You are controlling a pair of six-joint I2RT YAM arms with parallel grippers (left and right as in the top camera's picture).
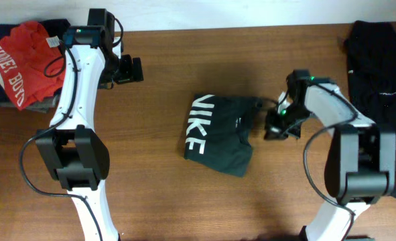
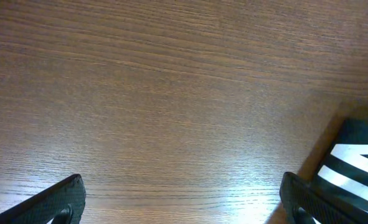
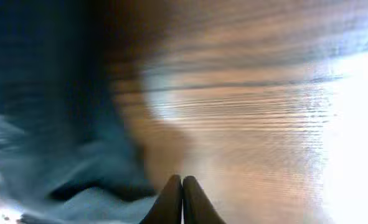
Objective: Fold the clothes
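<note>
**Operator:** Finger state?

**Technician:** Right gripper [image 3: 182,198]: fingers pressed together, no cloth visible between them, just beside the right edge of the NIKE shirt [image 1: 219,134]. Left gripper [image 2: 182,199]: fingers spread wide above the bare table [image 2: 171,93].

**Operator:** Garment condition?

**Technician:** Dark, folded into a compact, slightly rumpled block at table centre, with white lettering on its left side. Red shirt [image 1: 17,60] lies at the far-left corner, black garment [image 1: 378,60] at the right edge.

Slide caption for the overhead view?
Folded NIKE shirt centred; right fingers shut beside it, left fingers open, red shirt far left.
</note>
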